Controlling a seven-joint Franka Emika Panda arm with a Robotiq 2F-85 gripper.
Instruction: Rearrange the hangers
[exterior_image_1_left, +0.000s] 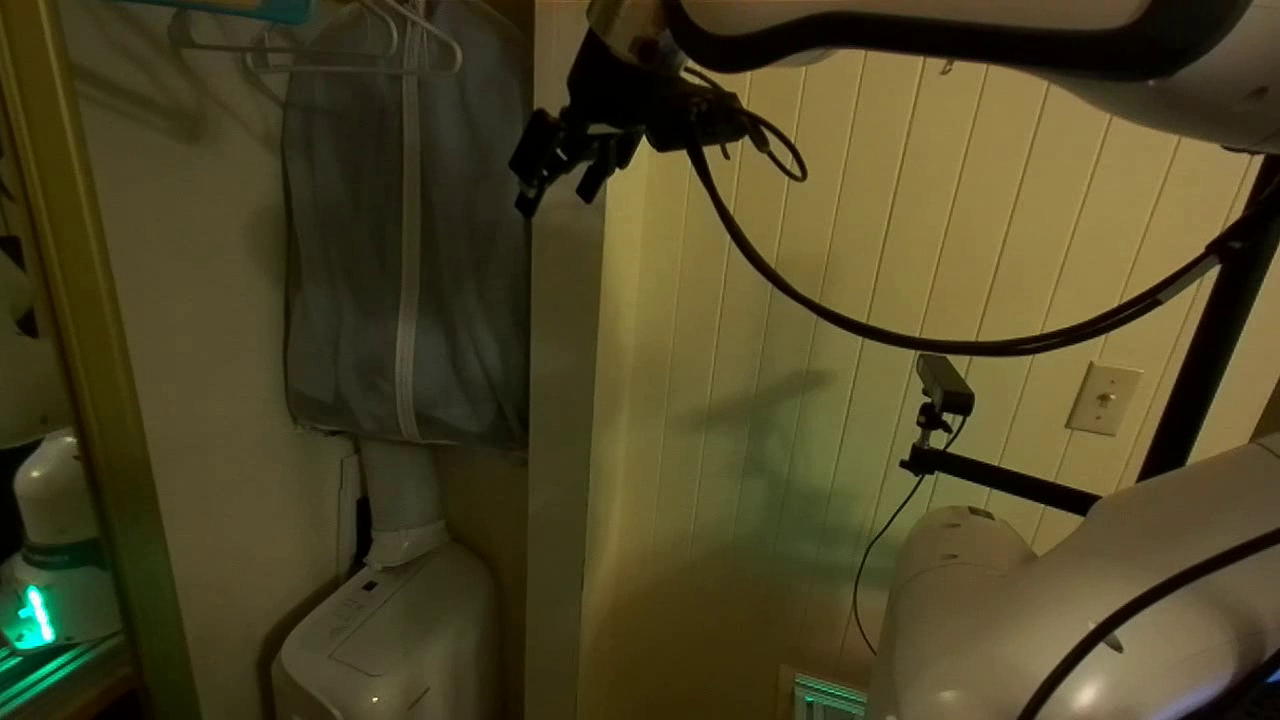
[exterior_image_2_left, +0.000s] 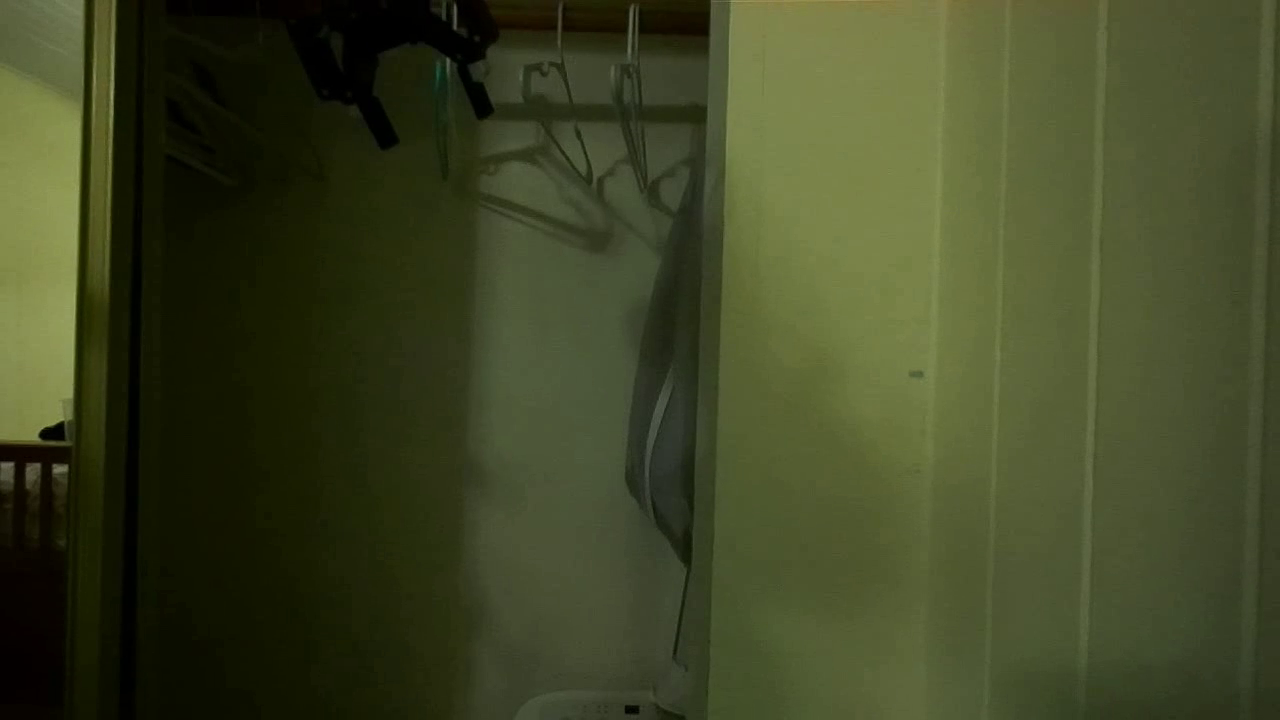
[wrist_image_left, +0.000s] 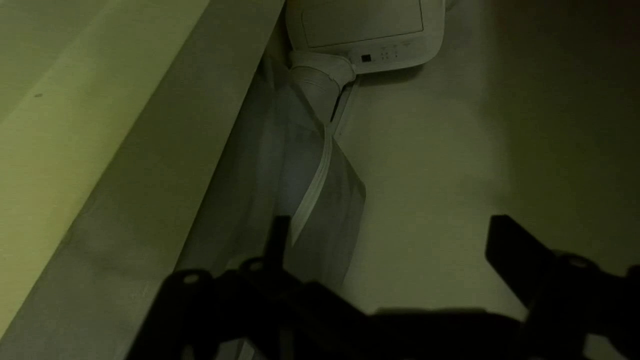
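Wrist view: my pincer (wrist_image_left: 390, 222) spread wide, gripping nothing. Pale hangers (exterior_image_1_left: 355, 70) hang left of it, overlapping grey cloth (exterior_image_1_left: 360, 240), in an exterior view.

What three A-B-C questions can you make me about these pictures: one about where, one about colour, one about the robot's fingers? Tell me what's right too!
1. Where are the pale hangers?
A. On the wall switch
B. High above the white machine
C. Lying on the white machine

2. What colour is the long strip on the grey cover?
A. Pale
B. Red
C. Black

3. How are the robot's fingers?
A. Touching each other
B. Pinching the wall switch
C. Spread apart

Right letters:
1 B: both exterior views show them hanging up there.
2 A: an exterior view shows it lighter than the cover.
3 C: the wrist view shows a wide gap between them.
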